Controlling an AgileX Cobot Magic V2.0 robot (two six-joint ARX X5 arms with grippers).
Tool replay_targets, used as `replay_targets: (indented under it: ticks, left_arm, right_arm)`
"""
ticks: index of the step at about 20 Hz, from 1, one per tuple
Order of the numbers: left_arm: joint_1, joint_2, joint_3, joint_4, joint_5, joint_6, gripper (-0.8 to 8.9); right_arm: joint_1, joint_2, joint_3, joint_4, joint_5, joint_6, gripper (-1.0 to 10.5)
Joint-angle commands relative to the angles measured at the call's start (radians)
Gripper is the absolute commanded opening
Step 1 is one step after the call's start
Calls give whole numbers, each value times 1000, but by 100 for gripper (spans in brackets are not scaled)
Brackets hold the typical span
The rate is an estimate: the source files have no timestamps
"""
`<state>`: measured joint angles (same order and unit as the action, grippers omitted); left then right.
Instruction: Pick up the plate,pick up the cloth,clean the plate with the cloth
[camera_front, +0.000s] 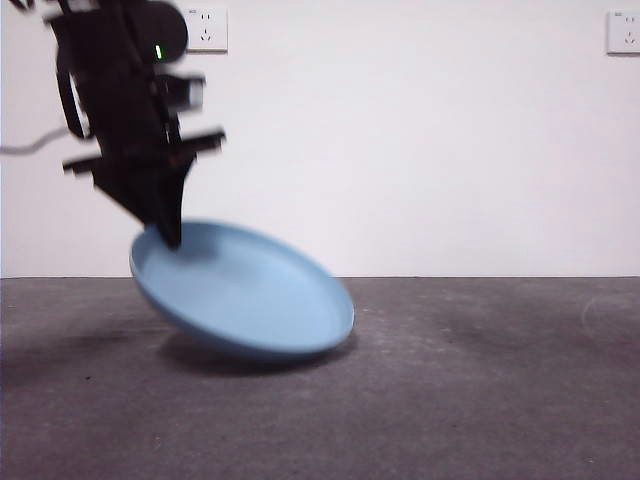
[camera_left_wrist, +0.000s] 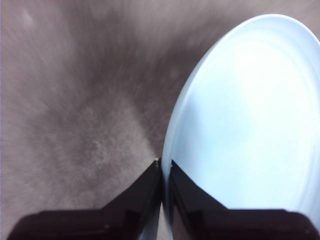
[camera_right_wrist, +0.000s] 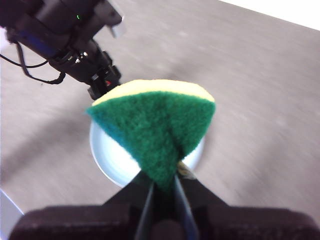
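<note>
- The left gripper (camera_front: 172, 238) comes down from the upper left of the front view and pinches the plate (camera_front: 245, 290) at its raised rim; its jaws are nearly closed on the thin edge, one on each face.
- The plate is light blue and tilted: the gripped side is up, the opposite edge low over the grey tabletop (camera_front: 480, 390). A shadow lies under it, and whether that low edge touches the surface is hard to tell.
- In the left wrist view, the left gripper (camera_left_wrist: 165, 167) has the plate (camera_left_wrist: 245, 125) rim between its tips, and the tabletop (camera_left_wrist: 75, 100) beside it is blurred.
- The right gripper (camera_right_wrist: 165, 187) is clamped on the sponge (camera_right_wrist: 155, 125), holding it by a narrow end so it fans out wide; its green scouring face is toward the camera, with the yellow layer showing along the far edge.
- In the right wrist view, the sponge is in front of the plate (camera_right_wrist: 112, 155), which shows behind and below it, apart from it, with the left gripper (camera_right_wrist: 100, 85) at its rim.
- Two wall sockets (camera_front: 205, 30) sit on the white wall behind.
</note>
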<state>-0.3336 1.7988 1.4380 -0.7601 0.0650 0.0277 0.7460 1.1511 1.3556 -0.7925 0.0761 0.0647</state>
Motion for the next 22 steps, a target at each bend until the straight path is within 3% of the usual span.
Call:
replay_targets:
  ticks: [1,5,6,8,9,14,19,22]
  left_arm:
    - [15,67,0,28,-18,10,-8]
    - [21,131,0,33,-49,10,6]
    - [21,138,0,32,-66,10,73]
    - [21,143,0,30,-100,5,417]
    - [21,143,0,25,-127,0,536]
    - [17,64,0,-53,-109,-1,539]
    - [-13,-226,0,5,-83,-67,533]
    - [-24,-375,-6,7,-87,-85,533]
  right_arm:
    - [0,-20,-9,-56,28,10,-12]
    - [0,-27,-9,-148,38,14,-12]
    - [0,-27,-9,-153,37,15,-12]
    - [0,-27,-9,-153,36,17,-12]
    - [0,-27,-9,-154,35,18,-12]
    - [-10,0,-9,-156,83,21,-12]
    - [-76,169,-10,-149,85,54,-12]
    - [-152,301,-10,-81,40,44,-12]
